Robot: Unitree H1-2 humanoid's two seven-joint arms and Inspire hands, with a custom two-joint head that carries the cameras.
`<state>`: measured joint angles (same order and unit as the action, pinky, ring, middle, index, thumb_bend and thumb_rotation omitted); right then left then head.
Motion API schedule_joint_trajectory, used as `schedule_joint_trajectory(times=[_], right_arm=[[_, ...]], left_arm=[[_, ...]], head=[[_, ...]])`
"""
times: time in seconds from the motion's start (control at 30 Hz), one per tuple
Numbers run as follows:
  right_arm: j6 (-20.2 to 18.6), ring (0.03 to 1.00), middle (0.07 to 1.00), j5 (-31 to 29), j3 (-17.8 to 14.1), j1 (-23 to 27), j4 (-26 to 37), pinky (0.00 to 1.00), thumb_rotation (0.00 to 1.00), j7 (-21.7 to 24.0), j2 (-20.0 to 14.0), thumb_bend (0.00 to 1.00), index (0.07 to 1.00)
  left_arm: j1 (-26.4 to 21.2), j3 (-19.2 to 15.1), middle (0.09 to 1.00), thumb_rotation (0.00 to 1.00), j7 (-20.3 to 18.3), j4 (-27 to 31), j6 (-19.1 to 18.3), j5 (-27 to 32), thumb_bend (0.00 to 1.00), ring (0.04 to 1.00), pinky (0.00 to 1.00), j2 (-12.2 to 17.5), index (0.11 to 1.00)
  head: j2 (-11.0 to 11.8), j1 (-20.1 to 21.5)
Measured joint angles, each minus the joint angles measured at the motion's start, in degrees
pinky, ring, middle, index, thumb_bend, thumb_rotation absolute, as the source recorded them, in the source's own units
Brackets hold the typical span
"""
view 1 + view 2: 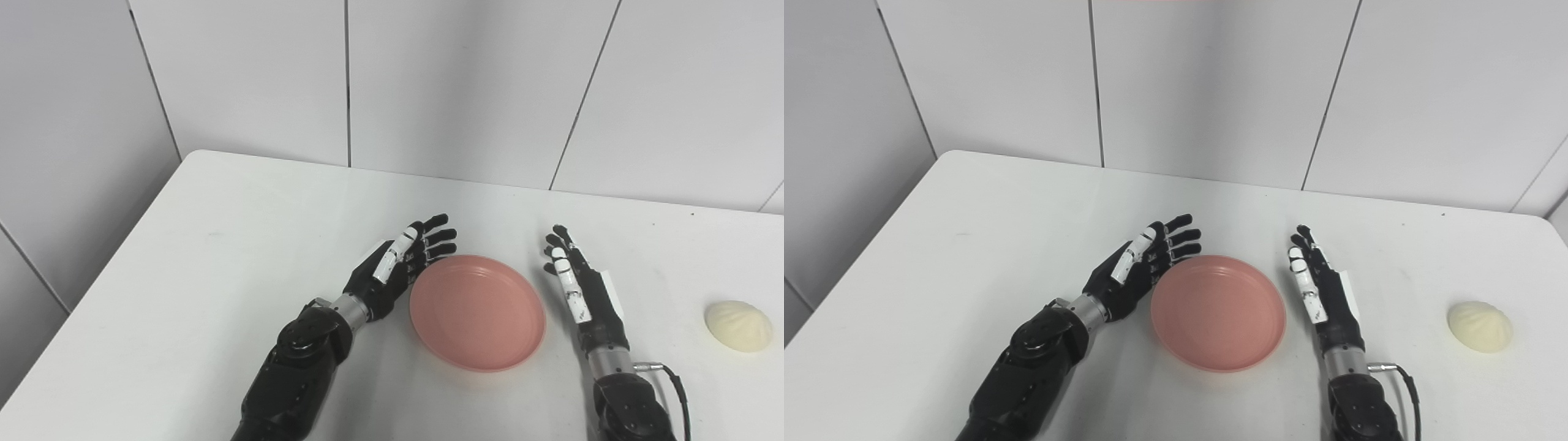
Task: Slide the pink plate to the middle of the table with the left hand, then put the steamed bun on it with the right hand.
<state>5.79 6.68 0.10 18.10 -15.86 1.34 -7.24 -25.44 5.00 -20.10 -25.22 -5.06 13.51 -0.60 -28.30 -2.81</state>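
The pink plate (477, 312) lies empty on the white table (245, 233), near its middle. My left hand (401, 260) is open, fingers straight, with its palm against the plate's left rim. My right hand (572, 278) is open and empty, standing on edge just right of the plate, apart from it. The cream steamed bun (738, 326) sits on the table at the far right, well clear of the right hand. The bun also shows in the right eye view (1480, 326).
A white panelled wall (429, 79) runs behind the table's far edge. The table's left edge runs diagonally on the left. A cable (677, 383) hangs from my right wrist.
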Motion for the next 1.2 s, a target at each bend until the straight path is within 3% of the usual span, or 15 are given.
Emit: schedule_joint_trajectory(times=[0.3, 0.5, 0.57, 0.73, 0.83, 1.0, 1.2], right_arm=[[0.00, 0.889, 0.911, -0.15, -0.27, 0.03, 0.02, 0.85, 1.00, -0.19, 0.30, 0.25, 0.930], [-0.27, 0.832, 0.885, 0.67, -0.20, -0.18, 1.27, 0.78, 1.00, -0.70, 0.36, 0.45, 0.910], [-0.68, 0.828, 0.882, 3.18, 0.26, -0.74, 2.47, 0.77, 0.99, -2.03, 0.15, 0.47, 0.909], [-3.45, 0.807, 0.872, 9.89, 1.56, -3.49, 9.88, 0.71, 0.90, -3.25, -0.59, 0.56, 0.920], [-6.60, 0.807, 0.873, 13.50, 1.22, -3.47, 15.79, 0.72, 0.83, -3.33, -2.65, 0.60, 0.922], [-10.04, 0.748, 0.862, 16.49, -1.11, -1.82, 25.52, 0.64, 0.73, -3.24, -6.13, 0.64, 0.912], [-13.52, 0.725, 0.845, 21.85, -2.17, -1.66, 32.30, 0.57, 0.63, -3.22, -7.07, 0.71, 0.905]], left_arm=[[-0.98, -0.84, 0.897, 1.00, -0.82, -1.71, 0.08, 0.04, 0.41, 0.884, 0.88, 0.24, 0.893], [-1.20, -1.51, 0.894, 1.00, -1.29, -2.09, 0.33, 0.04, 0.42, 0.883, 0.87, 0.46, 0.891], [-1.23, -1.74, 0.895, 1.00, -1.63, -2.21, 0.67, 0.04, 0.42, 0.883, 0.87, 0.59, 0.891], [-1.23, -2.69, 0.897, 1.00, -1.95, -2.65, 1.49, 0.61, 0.43, 0.882, 0.87, 1.38, 0.891], [-1.40, -2.84, 0.897, 1.00, -2.52, -3.11, 1.56, 1.23, 0.43, 0.882, 0.87, 1.88, 0.889], [-1.52, -3.12, 0.889, 1.00, -3.19, -3.70, 2.28, 1.27, 0.43, 0.874, 0.86, 2.69, 0.879], [-1.88, -3.31, 0.882, 1.00, -4.30, -5.02, 3.76, 1.88, 0.44, 0.867, 0.86, 3.65, 0.874]], head=[[0.00, 3.25], [0.26, 5.35], [0.26, 5.71], [0.70, 8.26], [0.88, 9.40], [1.23, 11.16], [1.67, 13.80]])
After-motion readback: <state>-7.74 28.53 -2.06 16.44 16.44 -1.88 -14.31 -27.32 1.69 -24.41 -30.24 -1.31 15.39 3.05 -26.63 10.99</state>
